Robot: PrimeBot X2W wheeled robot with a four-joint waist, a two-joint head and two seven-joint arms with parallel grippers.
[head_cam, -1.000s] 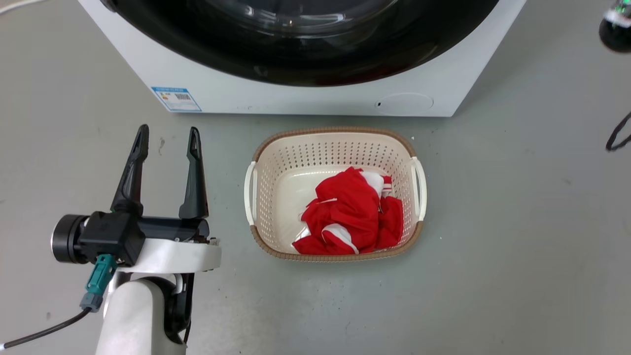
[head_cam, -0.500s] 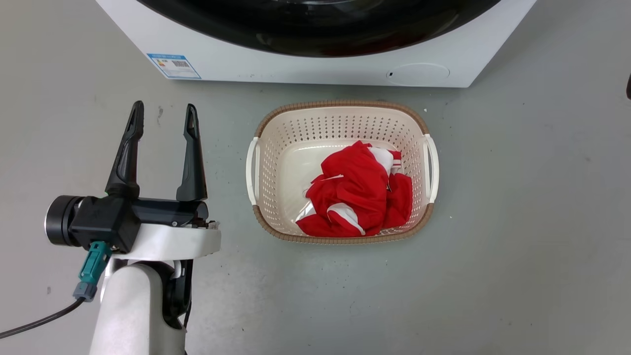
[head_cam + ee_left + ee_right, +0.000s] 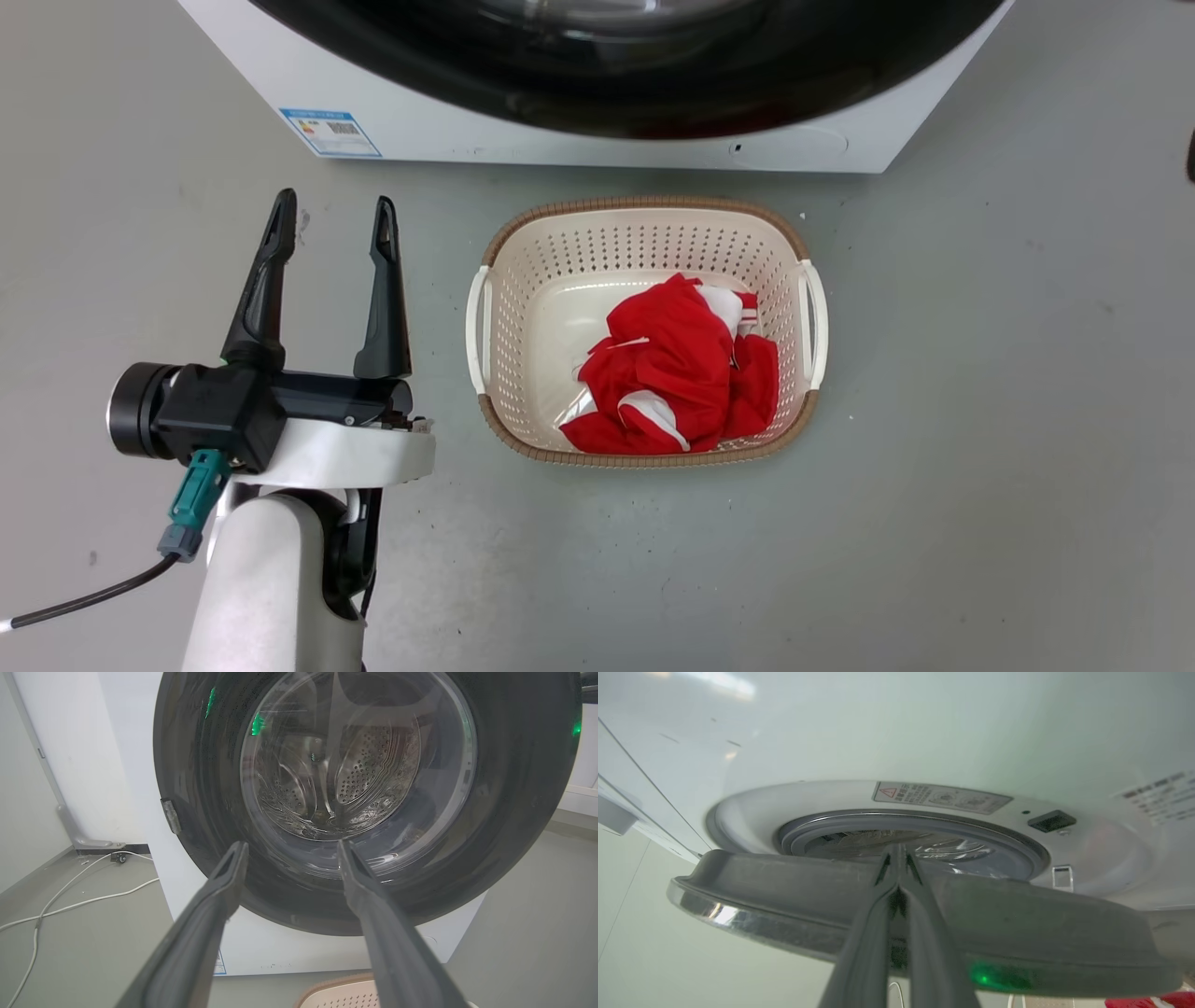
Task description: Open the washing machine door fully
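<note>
While the head camera is looking down at the floor, the top edge is cutting off the washing machine door [image 3: 653,93] above its lower black arc. Our left gripper [image 3: 333,205] is hovering with its fingers spread wide, beside the basket [image 3: 644,203] of red cloth [image 3: 681,373].

Along the left wrist, we are looking between those spread fingers at the door's glass bowl, with its rim running out of frame.

Along the right wrist, our right gripper [image 3: 899,851] is pressing its fingers together at the door's edge. The door is standing ajar from the drum mouth [image 3: 831,823]. We cannot tell whether the fingers are pinching anything.
</note>
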